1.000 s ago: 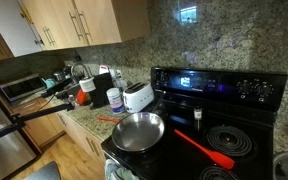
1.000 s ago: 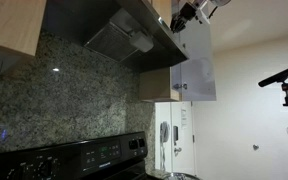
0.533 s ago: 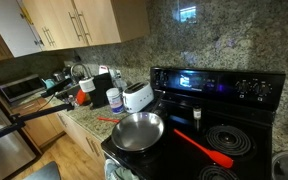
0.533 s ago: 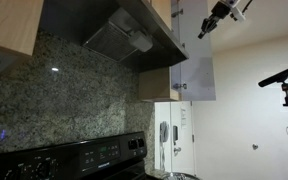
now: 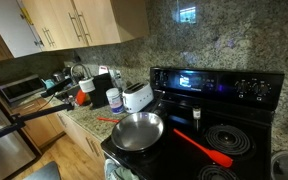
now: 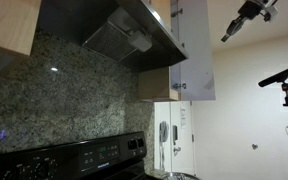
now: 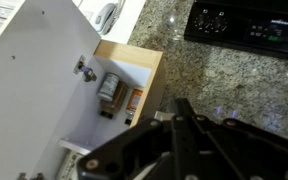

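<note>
My gripper (image 6: 227, 35) hangs high up near the ceiling, to the right of the open white cabinet door (image 6: 192, 50) and apart from it. Its fingers are shut with nothing between them. In the wrist view the shut gripper (image 7: 181, 106) points towards the granite wall (image 7: 234, 80). The white door (image 7: 39, 85) lies to its left. Past the door's edge the wooden cabinet (image 7: 144, 70) shows, with a jar (image 7: 109, 88) and small bottles (image 7: 132, 101) inside. The gripper does not show in the exterior view of the stove.
A range hood (image 6: 124, 35) juts out beside the cabinet. Below are the black stove (image 5: 219, 85), a steel pan (image 5: 137, 130) and a red spatula (image 5: 204, 148) on it. A white toaster (image 5: 137, 96) and jars stand on the counter.
The gripper has moved to the right and slightly down, away from the top of the cabinet door. It stayed shut. Nothing on the stove moved.
</note>
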Motion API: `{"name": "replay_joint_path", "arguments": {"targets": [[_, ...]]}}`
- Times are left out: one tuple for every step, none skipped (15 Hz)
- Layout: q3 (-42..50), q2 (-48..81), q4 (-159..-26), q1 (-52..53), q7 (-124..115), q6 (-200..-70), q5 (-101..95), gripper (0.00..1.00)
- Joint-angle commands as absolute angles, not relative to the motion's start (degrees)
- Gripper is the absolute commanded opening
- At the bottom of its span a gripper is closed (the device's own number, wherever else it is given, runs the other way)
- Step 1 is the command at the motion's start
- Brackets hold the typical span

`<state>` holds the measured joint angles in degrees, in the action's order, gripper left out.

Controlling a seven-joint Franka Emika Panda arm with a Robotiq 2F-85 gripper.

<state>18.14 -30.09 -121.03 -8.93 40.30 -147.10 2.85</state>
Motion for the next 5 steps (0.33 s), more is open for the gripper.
{"name": "replay_joint_path", "arguments": {"targets": [[18.61,-36.11,-128.91,-5.11,43.32,-146.15,0.64,0.01],[18.8,-36.94,-130.32,-4.27,43.92,-146.27,0.58,0.01],[18.99,-33.47,-126.5,-4.92,40.98,-146.77,0.38,0.01],[18.93,-34.36,-127.98,-4.31,41.3,-146.78,0.14,0.01],[18.92,-35.02,-128.91,-4.0,41.64,-146.78,0.09,0.01]]}}
